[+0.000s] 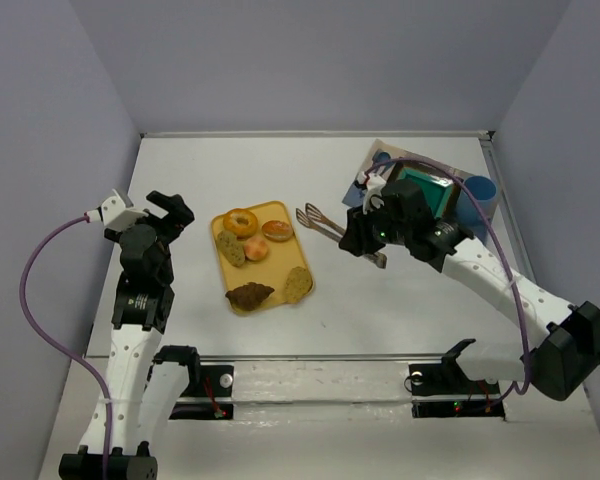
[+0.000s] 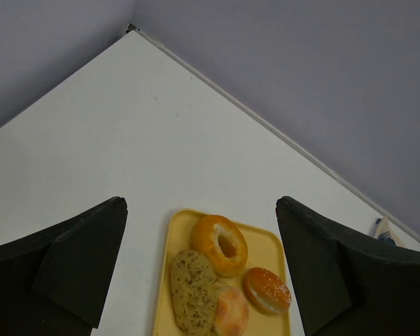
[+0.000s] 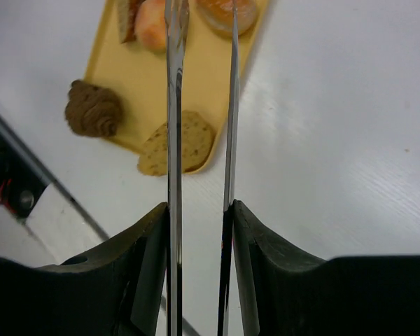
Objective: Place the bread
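A yellow tray (image 1: 280,213) in the middle of the table holds several breads: a bagel (image 1: 242,221), a sesame bun (image 1: 278,230), a pale roll (image 1: 256,248), two seeded slices (image 1: 230,248) (image 1: 298,283) and a brown pastry (image 1: 249,294). My right gripper (image 1: 365,240) is shut on metal tongs (image 1: 320,221), whose tips sit just right of the tray. In the right wrist view the tongs' arms (image 3: 173,105) stand slightly apart and empty over the tray's edge (image 3: 147,77). My left gripper (image 1: 170,215) is open and empty, left of the tray (image 2: 178,231).
A blue cup (image 1: 478,190) and a teal box (image 1: 430,192) on a patterned mat (image 1: 380,160) stand at the back right behind the right arm. Grey walls enclose the table on three sides.
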{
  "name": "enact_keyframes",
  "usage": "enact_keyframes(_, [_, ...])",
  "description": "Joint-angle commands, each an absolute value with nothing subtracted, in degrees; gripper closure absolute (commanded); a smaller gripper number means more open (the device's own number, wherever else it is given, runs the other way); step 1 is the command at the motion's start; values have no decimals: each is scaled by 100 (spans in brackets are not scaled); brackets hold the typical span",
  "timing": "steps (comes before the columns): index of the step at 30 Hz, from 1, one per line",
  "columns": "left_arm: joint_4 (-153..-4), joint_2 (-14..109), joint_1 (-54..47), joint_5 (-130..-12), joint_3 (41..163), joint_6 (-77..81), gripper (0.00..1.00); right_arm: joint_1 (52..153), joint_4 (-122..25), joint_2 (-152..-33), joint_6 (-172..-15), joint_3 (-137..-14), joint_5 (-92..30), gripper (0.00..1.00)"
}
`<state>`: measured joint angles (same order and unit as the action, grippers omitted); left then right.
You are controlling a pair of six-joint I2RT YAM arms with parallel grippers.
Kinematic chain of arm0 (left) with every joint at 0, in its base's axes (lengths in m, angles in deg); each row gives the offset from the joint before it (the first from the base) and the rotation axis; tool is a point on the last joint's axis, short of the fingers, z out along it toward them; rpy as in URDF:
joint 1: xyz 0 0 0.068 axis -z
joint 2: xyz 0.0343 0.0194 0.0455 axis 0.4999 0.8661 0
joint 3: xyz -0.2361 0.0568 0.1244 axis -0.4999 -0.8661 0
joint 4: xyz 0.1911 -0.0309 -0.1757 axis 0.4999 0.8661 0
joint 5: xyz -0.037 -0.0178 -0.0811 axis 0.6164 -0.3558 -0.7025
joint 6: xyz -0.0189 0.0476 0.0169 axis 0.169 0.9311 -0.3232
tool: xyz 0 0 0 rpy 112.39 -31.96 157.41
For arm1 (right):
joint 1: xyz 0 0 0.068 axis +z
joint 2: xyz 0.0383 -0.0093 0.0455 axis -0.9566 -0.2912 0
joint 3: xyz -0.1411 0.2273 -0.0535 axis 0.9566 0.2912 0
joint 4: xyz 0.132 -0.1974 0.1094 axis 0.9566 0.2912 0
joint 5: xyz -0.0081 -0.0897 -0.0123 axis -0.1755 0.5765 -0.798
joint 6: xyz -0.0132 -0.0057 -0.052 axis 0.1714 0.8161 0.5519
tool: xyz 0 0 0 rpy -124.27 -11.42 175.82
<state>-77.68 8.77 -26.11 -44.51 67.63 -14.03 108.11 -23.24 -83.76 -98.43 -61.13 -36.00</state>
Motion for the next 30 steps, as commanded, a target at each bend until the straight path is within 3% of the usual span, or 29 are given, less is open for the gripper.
enact_keyframes(1, [-7952,845,-2621,-4444,6672,-1429,1,11050,-2132,-8279,-9697,-6022,-5485,55])
enact_keyframes(10, [-7961,897,-2630,-4444,6663,-1473,1,11841,-1973,-8832,-9169,-6127,-5954,46])
enact_keyframes(19, [-7943,942,-2621,-4427,6663,-1500,1,11895,-2105,-9351,-9178,-6250,-5919,33])
enact_keyframes(30, [-7935,986,-2621,-4374,6672,-1491,1,11947,-2255,-9914,-8932,-6400,-6192,34])
